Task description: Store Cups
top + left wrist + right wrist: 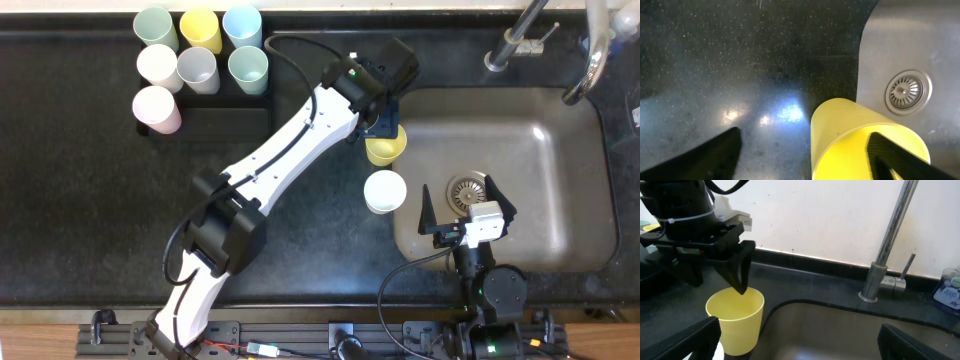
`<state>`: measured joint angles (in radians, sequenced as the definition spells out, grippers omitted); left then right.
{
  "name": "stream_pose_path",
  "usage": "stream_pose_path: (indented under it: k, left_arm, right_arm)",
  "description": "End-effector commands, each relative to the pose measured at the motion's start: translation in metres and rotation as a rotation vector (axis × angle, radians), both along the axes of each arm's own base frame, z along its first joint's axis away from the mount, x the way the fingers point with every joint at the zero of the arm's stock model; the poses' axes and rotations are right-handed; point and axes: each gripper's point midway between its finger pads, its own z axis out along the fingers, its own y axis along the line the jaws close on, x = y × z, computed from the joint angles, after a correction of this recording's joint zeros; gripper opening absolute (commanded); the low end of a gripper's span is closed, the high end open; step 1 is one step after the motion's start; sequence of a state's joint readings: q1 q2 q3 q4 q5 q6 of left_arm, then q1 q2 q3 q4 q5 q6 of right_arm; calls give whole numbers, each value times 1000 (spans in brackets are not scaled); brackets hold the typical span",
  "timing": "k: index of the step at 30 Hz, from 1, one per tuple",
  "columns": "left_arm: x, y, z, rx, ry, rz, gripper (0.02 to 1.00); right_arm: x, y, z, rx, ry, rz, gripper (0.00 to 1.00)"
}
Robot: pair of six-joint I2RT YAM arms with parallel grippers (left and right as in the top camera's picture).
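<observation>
The yellow cup (385, 150) stands upright at the left edge of the sink (560, 150), with a white cup (384, 190) just beside it. The left arm's fingers (890, 155) are spread wide and grip nothing. One reaches down inside the cup's mouth, while the other hangs outside, well apart from the wall. The right arm's fingers (427, 210) are also released, high over the sink near the drain.

The cup looks like thin, light plastic: stiff enough to pinch, but smooth and easy to tip or slide. The rim seems the best place to hold it, one finger inside and one outside, squeezed gently so the wall does not flex. It could then travel upright to the other cups (200, 55) grouped on the tabletop (100, 200).
</observation>
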<state>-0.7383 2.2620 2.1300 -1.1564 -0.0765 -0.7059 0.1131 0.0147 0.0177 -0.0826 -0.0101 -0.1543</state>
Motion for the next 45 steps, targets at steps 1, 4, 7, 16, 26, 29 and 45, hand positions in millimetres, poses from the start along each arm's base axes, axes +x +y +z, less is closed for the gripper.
stream_pose_path:
  k: [1,4,7,16,26,29,45]
  left_arm:
    - [0,-10,-11,-17,26,-6,691]
    - [1,-11,-18,-15,32,-6,581]
    - [3,-13,-20,-21,30,-6,454]
    - [1,-16,-20,-31,38,-8,34]
    - [27,55,95,-37,-286,338,34]
    - [28,122,139,-105,-377,650,34]
    - [-35,314,85,-77,-114,1514,36]
  right_arm:
    - [0,1,-3,1,-3,2,998]
    - [0,1,-3,1,-3,2,998]
    - [0,1,-3,1,-3,2,996]
    - [0,1,-3,1,-3,2,998]
    - [0,1,-3,1,-3,2,996]
    - [0,1,-3,0,-3,2,993]
    - [0,1,-3,1,-3,2,996]
